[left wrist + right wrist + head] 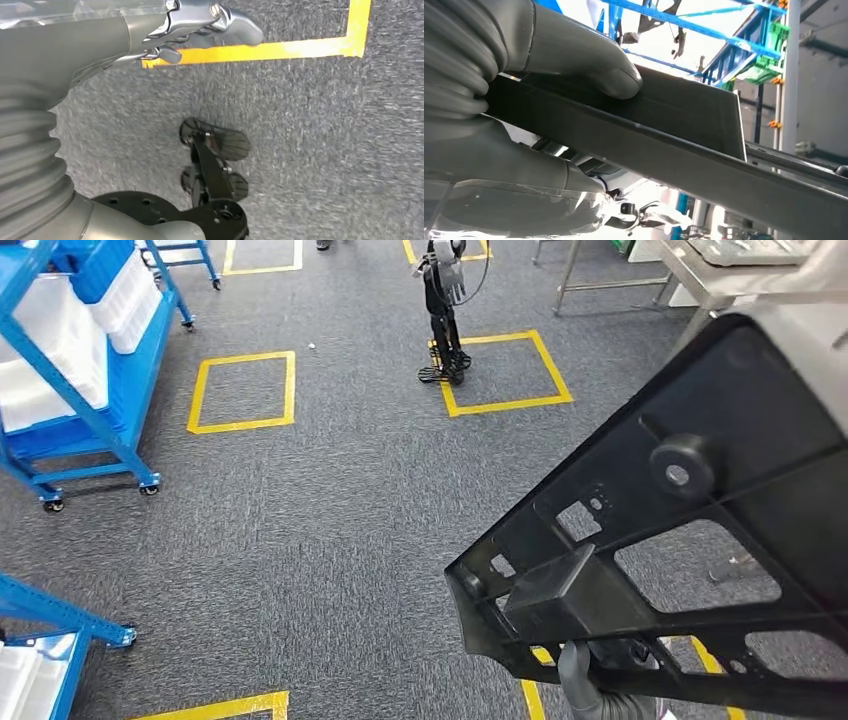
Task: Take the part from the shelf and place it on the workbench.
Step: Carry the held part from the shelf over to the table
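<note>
A large black plastic part (pixel 760 410), a flat frame with cut-outs and a round boss, takes up the right side of the head view, raised above the floor. My right hand (pixel 592 687) grips its lower edge from beneath. In the right wrist view the thumb (pixel 594 62) presses on the part's dark rim (pixel 684 110), with the hand (pixel 539 55) wrapped around it. My left hand (pixel 200 25) hangs over the carpet, fingers loosely apart, holding nothing. The blue shelf (pixel 95 390) with white bins stands at the left. A metal workbench (pixel 700 270) is at the far right.
Grey carpet carries yellow taped squares (pixel 243 390). A humanoid robot stands in the middle distance on one square. A second blue rack (pixel 45 625) is at the near left, and another blue cart (pixel 185 255) at the far left.
</note>
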Robot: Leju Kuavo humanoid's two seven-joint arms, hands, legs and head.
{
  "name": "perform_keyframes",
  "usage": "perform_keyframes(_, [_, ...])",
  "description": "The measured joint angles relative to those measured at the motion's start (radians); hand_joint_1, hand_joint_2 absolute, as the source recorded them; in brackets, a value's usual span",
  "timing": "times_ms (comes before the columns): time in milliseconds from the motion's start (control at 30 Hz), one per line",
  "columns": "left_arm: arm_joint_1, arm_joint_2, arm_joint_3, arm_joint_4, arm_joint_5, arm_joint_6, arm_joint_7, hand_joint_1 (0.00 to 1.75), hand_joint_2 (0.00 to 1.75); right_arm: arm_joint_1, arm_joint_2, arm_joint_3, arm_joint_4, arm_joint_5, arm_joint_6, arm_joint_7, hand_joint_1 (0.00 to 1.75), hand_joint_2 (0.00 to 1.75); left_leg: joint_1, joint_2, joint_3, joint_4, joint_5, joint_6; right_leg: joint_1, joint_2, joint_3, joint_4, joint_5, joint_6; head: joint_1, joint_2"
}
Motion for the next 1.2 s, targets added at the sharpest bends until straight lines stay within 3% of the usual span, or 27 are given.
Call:
perform_keyframes(33, [-0.002, -0.001, -0.001, 0.0, 0.0, 0.0, 0.0, 0.0, 1.75, 0.001, 0.001, -0.003, 0.0, -0.002, 0.003, 0.0, 1.75, 1.75, 0.0, 0.012, 0.002, -0.004, 0.003, 0.006, 0.0, -0.004, -0.003, 0.003, -0.001, 0.005, 0.0, 0.0])
perform_keyframes(100, [-0.005, -0.002, -0.002, 0.0, 0.0, -0.001, -0.001, 0.0, 1.75, -0.002, 0.003, -0.007, 0.0, -0.004, 0.005, 0.0, 1.75, 1.75, 0.003, 0.039, 0.005, -0.013, 0.008, 0.019, 0.003, -0.053, -0.029, 0.054, -0.033, 0.012, 0.004, 0.0])
perform_keyframes(167, [-0.004, -0.002, -0.003, 0.0, 0.0, -0.003, 0.0, 0.0, 1.75, -0.011, 0.009, -0.009, 0.004, -0.003, 0.014, 0.0, 1.75, 1.75, 0.0, 0.067, 0.006, -0.015, 0.008, 0.025, 0.002, -0.109, -0.092, 0.182, -0.098, 0.017, 0.007, 0.0])
perform_keyframes(233, [-0.002, -0.002, -0.004, 0.0, 0.0, -0.002, 0.005, 0.0, 1.75, -0.019, 0.025, -0.01, 0.014, -0.001, 0.035, 0.0, 1.75, 1.75, -0.003, 0.095, 0.006, -0.015, 0.006, 0.026, -0.002, -0.123, -0.142, 0.284, -0.129, 0.021, 0.007, 0.0])
perform_keyframes(267, [-0.003, -0.002, -0.005, 0.0, 0.001, -0.001, 0.008, 0.0, 1.75, -0.023, 0.034, -0.01, 0.021, 0.0, 0.047, 0.0, 1.75, 1.75, -0.003, 0.108, 0.006, -0.015, 0.005, 0.025, -0.004, -0.126, -0.141, 0.282, -0.117, 0.022, 0.007, 0.0])
perform_keyframes(300, [-0.005, -0.003, -0.005, 0.0, 0.003, 0.001, 0.01, 0.0, 1.75, -0.028, 0.045, -0.011, 0.028, 0.0, 0.059, 0.0, 1.75, 1.75, -0.004, 0.12, 0.008, -0.014, 0.003, 0.023, -0.004, -0.132, -0.117, 0.238, -0.089, 0.022, 0.007, 0.0])
perform_keyframes(367, [-0.009, -0.005, -0.005, 0.0, 0.008, 0.005, 0.013, 0.0, 1.75, -0.04, 0.064, -0.011, 0.042, -0.003, 0.081, 0.0, 1.75, 1.75, -0.006, 0.14, 0.014, -0.014, -0.003, 0.016, 0.0, -0.17, -0.038, 0.092, -0.029, 0.016, 0.007, 0.0])
perform_keyframes(433, [-0.01, -0.007, -0.005, 0.0, 0.014, 0.01, 0.014, 0.0, 1.75, -0.054, 0.082, -0.013, 0.053, -0.008, 0.096, 0.0, 1.75, 1.75, -0.009, 0.157, 0.02, -0.013, -0.008, 0.006, 0.008, -0.197, 0.006, 0.007, -0.008, 0.005, 0.006, 0.0])
perform_keyframes(533, [-0.012, -0.01, -0.005, 0.0, 0.019, 0.017, 0.014, 0.0, 1.75, -0.061, 0.097, -0.021, 0.066, -0.017, 0.114, 0.0, 1.75, 1.75, -0.009, 0.177, 0.026, -0.013, -0.015, -0.009, 0.012, -0.175, 0.006, -0.003, -0.009, -0.009, 0.005, 0.0])
perform_keyframes(600, [-0.012, -0.012, -0.005, 0.0, 0.021, 0.019, 0.014, 0.0, 1.75, -0.062, 0.103, -0.026, 0.07, -0.02, 0.129, 0.0, 1.75, 1.75, -0.005, 0.151, 0.013, 0.024, -0.043, -0.019, 0.006, -0.155, 0.009, -0.008, -0.005, -0.018, 0.004, 0.0])
perform_keyframes(700, [-0.006, -0.016, -0.005, 0.0, 0.026, 0.02, 0.013, 0.0, 1.75, -0.064, 0.108, -0.029, 0.077, -0.016, 0.161, 0.0, 1.75, 1.75, -0.002, 0.093, -0.076, 0.213, -0.131, -0.025, 0.005, -0.123, 0.011, -0.011, -0.003, -0.028, 0.002, 0.0])
perform_keyframes(733, [-0.004, -0.017, -0.005, 0.0, 0.028, 0.02, 0.012, 0.0, 1.75, -0.064, 0.108, -0.029, 0.081, -0.012, 0.168, 0.0, 1.75, 1.75, -0.002, 0.087, -0.105, 0.266, -0.143, -0.025, 0.006, -0.109, 0.012, -0.01, -0.003, -0.028, 0.001, 0.0])
perform_keyframes(767, [-0.001, -0.017, -0.005, 0.0, 0.03, 0.02, 0.011, 0.0, 1.75, -0.064, 0.108, -0.029, 0.084, -0.006, 0.171, 0.0, 1.75, 1.75, -0.002, 0.084, -0.118, 0.283, -0.134, -0.023, 0.007, -0.095, 0.013, -0.01, -0.004, -0.029, 0.001, 0.0])
perform_keyframes(800, [0.0, -0.017, -0.005, 0.0, 0.031, 0.02, 0.009, 0.0, 1.75, -0.064, 0.108, -0.029, 0.088, 0.0, 0.171, 0.0, 1.75, 1.75, -0.002, 0.08, -0.114, 0.262, -0.108, -0.021, 0.007, -0.08, 0.015, -0.009, -0.004, -0.028, 0.001, 0.0])
perform_keyframes(833, [0.0, -0.017, -0.005, 0.0, 0.031, 0.019, 0.006, 0.0, 1.75, -0.064, 0.108, -0.029, 0.091, 0.007, 0.169, 0.0, 1.75, 1.75, -0.002, 0.071, -0.093, 0.206, -0.068, -0.018, 0.007, -0.067, 0.017, -0.008, -0.004, -0.027, 0.001, 0.0])
perform_keyframes(900, [0.001, -0.017, -0.006, 0.0, 0.031, 0.016, 0.0, 0.0, 1.75, -0.065, 0.108, -0.029, 0.096, 0.017, 0.164, 0.0, 1.75, 1.75, 0.001, 0.024, -0.042, 0.072, -0.004, -0.012, 0.006, -0.042, 0.015, -0.003, -0.007, -0.022, 0.001, 0.0])
perform_keyframes(967, [0.0, -0.016, -0.008, 0.0, 0.029, 0.011, -0.005, 0.0, 1.75, -0.067, 0.108, -0.028, 0.099, 0.022, 0.159, 0.0, 1.75, 1.75, 0.001, -0.008, -0.019, 0.008, 0.01, -0.007, 0.005, -0.02, 0.008, 0.001, -0.007, -0.01, 0.001, 0.0])
perform_keyframes(1033, [-0.004, -0.017, -0.012, 0.0, 0.026, 0.005, -0.009, 0.0, 1.75, -0.067, 0.108, -0.029, 0.103, 0.022, 0.154, 0.0, 1.75, 1.75, 0.001, 0.008, -0.014, 0.002, 0.01, 0.002, 0.002, -0.001, 0.002, 0.001, -0.005, 0.003, 0.001, 0.0])
perform_keyframes(1100, [-0.008, -0.016, -0.018, 0.0, 0.022, -0.002, -0.013, 0.0, 1.75, -0.067, 0.108, -0.031, 0.106, 0.021, 0.151, 0.0, 1.75, 1.75, 0.003, 0.032, -0.01, -0.006, 0.015, 0.014, 0.004, -0.033, -0.012, 0.029, -0.024, 0.013, 0.004, 0.0])
perform_keyframes(1167, [-0.008, -0.014, -0.024, 0.0, 0.019, -0.009, -0.015, 0.0, 1.75, -0.07, 0.107, -0.035, 0.109, 0.017, 0.15, 0.0, 1.75, 1.75, 0.001, 0.06, -0.009, -0.01, 0.016, 0.023, 0.004, -0.094, -0.062, 0.133, -0.082, 0.021, 0.008, 0.0])
perform_keyframes(1200, [-0.006, -0.013, -0.026, 0.0, 0.019, -0.011, -0.015, 0.0, 1.75, -0.07, 0.106, -0.037, 0.111, 0.015, 0.151, 0.0, 1.75, 1.75, -0.001, 0.073, -0.009, -0.01, 0.015, 0.025, 0.002, -0.111, -0.096, 0.202, -0.114, 0.025, 0.01, 0.0])
